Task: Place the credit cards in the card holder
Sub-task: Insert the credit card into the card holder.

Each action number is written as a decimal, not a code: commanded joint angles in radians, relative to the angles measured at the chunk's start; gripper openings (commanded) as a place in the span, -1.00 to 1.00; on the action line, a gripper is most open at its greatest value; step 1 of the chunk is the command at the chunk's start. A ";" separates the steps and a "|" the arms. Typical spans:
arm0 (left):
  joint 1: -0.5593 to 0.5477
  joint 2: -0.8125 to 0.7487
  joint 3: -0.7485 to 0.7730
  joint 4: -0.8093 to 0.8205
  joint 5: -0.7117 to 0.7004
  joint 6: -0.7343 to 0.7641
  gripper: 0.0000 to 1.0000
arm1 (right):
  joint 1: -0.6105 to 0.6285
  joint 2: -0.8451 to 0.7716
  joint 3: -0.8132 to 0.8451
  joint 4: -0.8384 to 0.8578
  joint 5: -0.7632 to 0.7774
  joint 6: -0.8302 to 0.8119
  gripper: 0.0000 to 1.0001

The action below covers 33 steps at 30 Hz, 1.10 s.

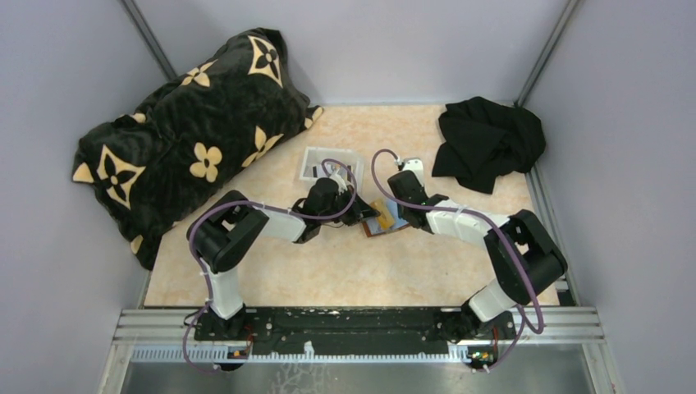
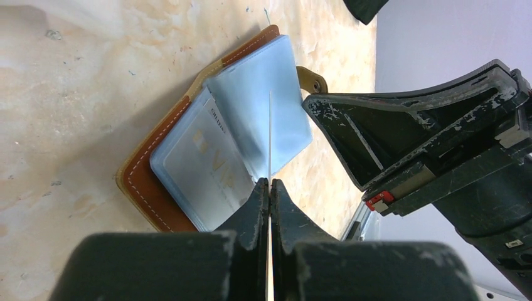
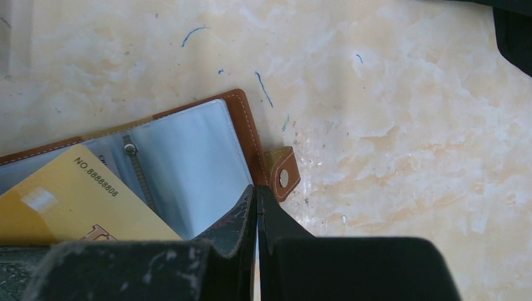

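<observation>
The card holder (image 2: 147, 188) lies open on the table, brown leather with clear sleeves, and also shows in the top view (image 1: 386, 226) and the right wrist view (image 3: 241, 119). A grey credit card (image 2: 210, 160) sits inside one sleeve. My left gripper (image 2: 270, 183) is shut on a gold credit card (image 3: 75, 200), seen edge-on (image 2: 270, 135) over the sleeves. My right gripper (image 3: 257, 188) is shut, its tips at the holder's right edge beside the snap tab (image 3: 283, 175). From above, the left gripper (image 1: 367, 215) and the right gripper (image 1: 402, 209) meet over the holder.
A white tray (image 1: 310, 156) stands just behind the left gripper. A black cloth (image 1: 488, 139) lies at the back right. A large black blanket with tan flowers (image 1: 189, 139) fills the back left. Grey walls enclose the table.
</observation>
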 commanded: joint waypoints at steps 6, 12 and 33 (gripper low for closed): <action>-0.007 0.017 0.014 0.019 -0.015 0.002 -1.00 | -0.046 0.022 -0.019 0.049 -0.053 0.016 -1.00; -0.011 0.011 0.017 -0.031 -0.033 0.019 -1.00 | -0.069 0.046 -0.030 0.058 -0.082 0.025 -1.00; -0.060 -0.014 0.086 -0.294 -0.196 0.038 -1.00 | -0.087 0.063 -0.043 0.080 -0.129 0.032 -1.00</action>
